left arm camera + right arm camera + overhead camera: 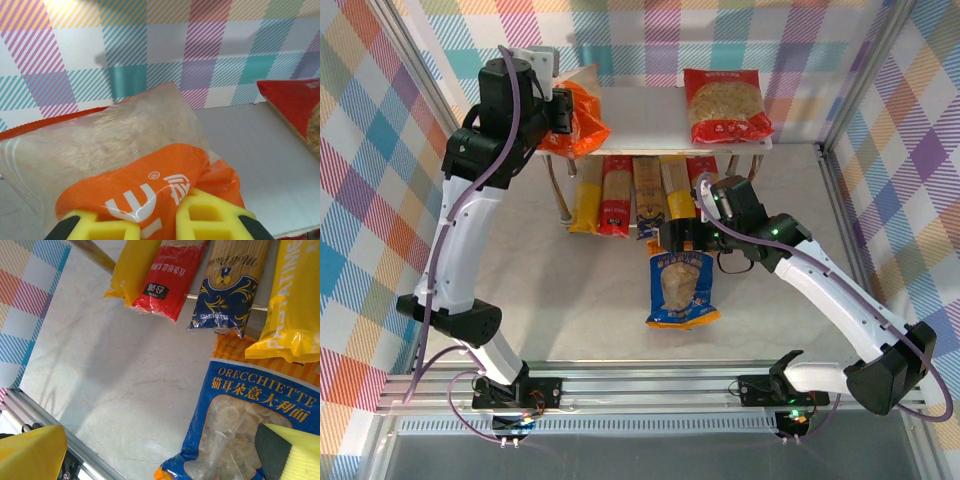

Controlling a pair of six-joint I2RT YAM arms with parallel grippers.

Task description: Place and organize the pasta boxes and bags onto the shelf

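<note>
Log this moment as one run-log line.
left gripper shut on orange bag, shelf top | right gripper open above blue bag on table | red bag on shelf top | spaghetti packs lower tier

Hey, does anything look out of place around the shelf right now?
The blue bag lies on the table in front of the shelf, not on it. The orange bag sits crumpled at the top tier's left end, pinched in the left end effector.

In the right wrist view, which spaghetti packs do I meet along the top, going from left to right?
From the left: yellow pack → red pack → tan pack with dark blue end → second yellow pack.
</note>
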